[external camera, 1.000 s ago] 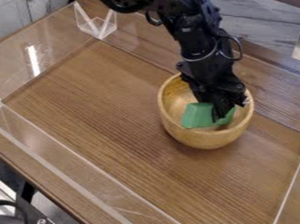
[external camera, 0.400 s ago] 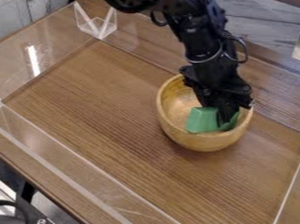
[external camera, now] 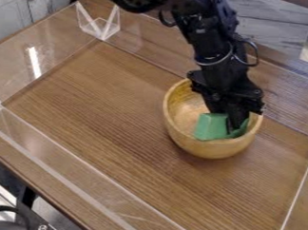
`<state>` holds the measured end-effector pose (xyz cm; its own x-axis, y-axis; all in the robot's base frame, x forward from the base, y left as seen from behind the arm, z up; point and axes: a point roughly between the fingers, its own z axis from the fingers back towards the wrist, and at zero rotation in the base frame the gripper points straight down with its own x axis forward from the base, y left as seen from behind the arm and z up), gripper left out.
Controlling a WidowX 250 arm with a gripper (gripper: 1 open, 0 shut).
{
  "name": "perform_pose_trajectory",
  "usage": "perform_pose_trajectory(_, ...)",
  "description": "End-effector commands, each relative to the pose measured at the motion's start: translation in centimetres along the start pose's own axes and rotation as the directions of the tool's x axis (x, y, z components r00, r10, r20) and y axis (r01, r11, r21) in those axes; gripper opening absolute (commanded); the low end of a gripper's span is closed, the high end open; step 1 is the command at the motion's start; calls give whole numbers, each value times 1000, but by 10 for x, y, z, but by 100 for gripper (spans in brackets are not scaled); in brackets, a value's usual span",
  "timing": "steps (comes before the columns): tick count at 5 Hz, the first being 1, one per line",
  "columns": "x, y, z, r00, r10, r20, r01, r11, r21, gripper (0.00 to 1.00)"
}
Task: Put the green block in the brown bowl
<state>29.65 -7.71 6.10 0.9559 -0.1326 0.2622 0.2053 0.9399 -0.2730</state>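
Observation:
The brown bowl [external camera: 190, 130] sits on the wooden table right of centre, a round tan wooden bowl with a thick rim. My black gripper [external camera: 234, 116] reaches down into its right half from the upper left. It is shut on the green block [external camera: 217, 128], whose bright green body shows just below the fingers, inside the bowl's hollow near the right wall. The block's upper end is hidden by the fingers. I cannot tell whether the block touches the bowl's floor.
A clear plastic stand [external camera: 99, 24] sits at the back left. A low clear acrylic wall [external camera: 66, 152] borders the wooden table [external camera: 94, 96] along the front and left. A dark surface lies behind the table at the top right.
The gripper and the green block have shifted slightly right and down inside the bowl. The bowl has shifted slightly toward the front and right.

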Motion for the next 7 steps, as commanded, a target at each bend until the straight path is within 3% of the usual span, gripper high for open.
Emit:
perform_pose_trajectory(1,14,-11,14,999,-20,44,20,1000,-11,0)
perform_pose_trajectory(7,6,-11,22,999,25,-47,-27,999,-35,0)
